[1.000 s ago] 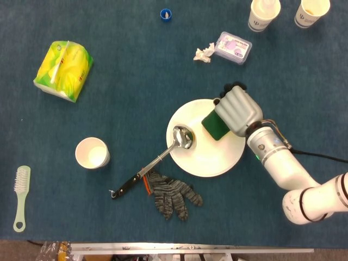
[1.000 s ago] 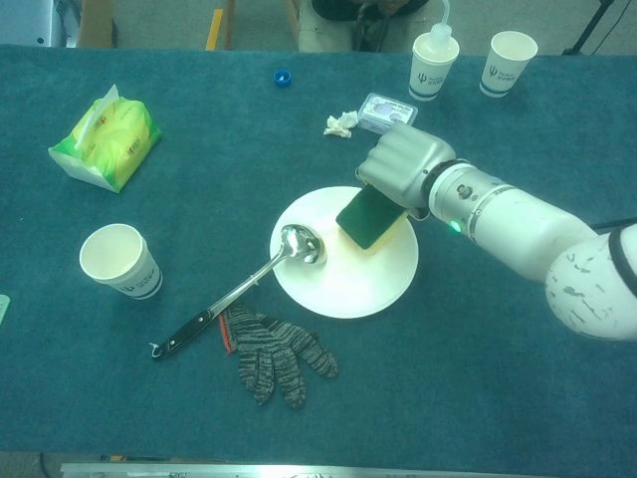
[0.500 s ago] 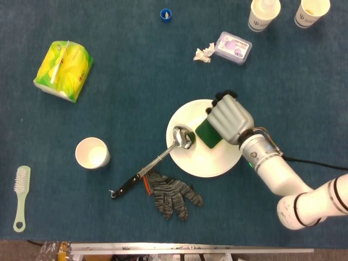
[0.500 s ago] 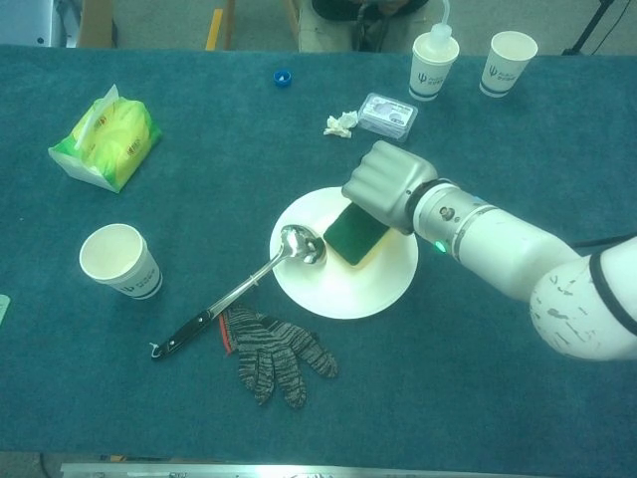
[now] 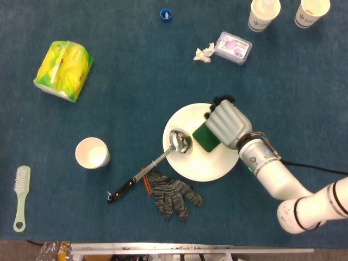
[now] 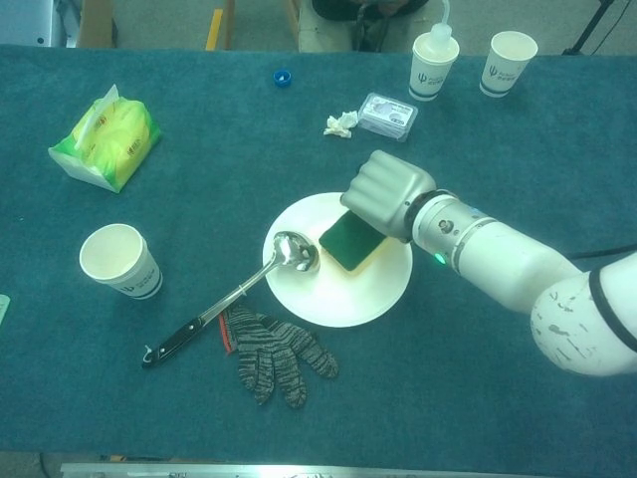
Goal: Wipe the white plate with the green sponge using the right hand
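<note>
The white plate lies at the table's middle. My right hand grips the green sponge and presses it flat on the plate's right part. A metal ladle rests with its bowl on the plate's left rim, close to the sponge, its black handle pointing down-left. My left hand appears in neither view.
A grey knit glove lies just below the plate. A white paper cup stands to the left, a yellow-green tissue pack at far left. A small box, crumpled paper and two cups sit at the back.
My right hand slid the sponge leftward across the plate toward the ladle. The plate and ladle shifted slightly left and down with it.
</note>
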Controlling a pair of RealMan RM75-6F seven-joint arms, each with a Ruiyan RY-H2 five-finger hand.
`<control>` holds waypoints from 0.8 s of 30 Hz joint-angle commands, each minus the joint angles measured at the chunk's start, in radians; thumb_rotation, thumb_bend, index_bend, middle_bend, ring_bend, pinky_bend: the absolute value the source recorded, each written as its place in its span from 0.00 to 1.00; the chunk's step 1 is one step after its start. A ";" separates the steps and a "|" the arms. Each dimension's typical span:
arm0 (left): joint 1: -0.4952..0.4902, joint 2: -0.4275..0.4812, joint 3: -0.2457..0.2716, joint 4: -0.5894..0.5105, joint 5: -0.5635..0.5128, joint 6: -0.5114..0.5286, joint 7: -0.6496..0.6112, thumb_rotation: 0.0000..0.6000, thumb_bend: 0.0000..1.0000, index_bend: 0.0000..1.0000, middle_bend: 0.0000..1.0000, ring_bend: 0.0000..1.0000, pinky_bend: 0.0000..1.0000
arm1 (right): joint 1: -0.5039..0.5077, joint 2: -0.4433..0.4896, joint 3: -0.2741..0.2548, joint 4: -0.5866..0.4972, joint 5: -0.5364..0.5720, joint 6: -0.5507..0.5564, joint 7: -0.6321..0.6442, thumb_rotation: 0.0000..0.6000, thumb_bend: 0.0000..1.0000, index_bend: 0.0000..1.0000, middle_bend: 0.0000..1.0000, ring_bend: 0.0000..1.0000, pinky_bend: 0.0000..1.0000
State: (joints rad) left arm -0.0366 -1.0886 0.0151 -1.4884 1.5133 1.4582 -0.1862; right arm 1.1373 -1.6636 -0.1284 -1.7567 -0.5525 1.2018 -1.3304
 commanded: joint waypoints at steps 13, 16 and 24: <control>-0.003 -0.001 0.002 -0.019 0.005 -0.001 0.020 1.00 0.39 0.27 0.24 0.16 0.19 | -0.018 0.050 0.045 -0.041 -0.041 0.019 0.032 1.00 0.38 0.42 0.38 0.24 0.35; 0.000 0.002 0.002 -0.018 0.002 0.001 0.018 1.00 0.39 0.27 0.24 0.16 0.19 | -0.018 0.032 0.064 -0.032 -0.052 0.010 0.046 1.00 0.38 0.42 0.38 0.24 0.35; 0.006 0.005 0.003 -0.012 -0.002 0.003 0.008 1.00 0.39 0.27 0.24 0.16 0.19 | -0.015 -0.028 0.073 0.013 -0.041 -0.023 0.039 1.00 0.38 0.42 0.38 0.24 0.35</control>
State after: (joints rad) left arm -0.0309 -1.0839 0.0183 -1.5010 1.5110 1.4615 -0.1781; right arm 1.1215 -1.6857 -0.0546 -1.7498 -0.5968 1.1832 -1.2871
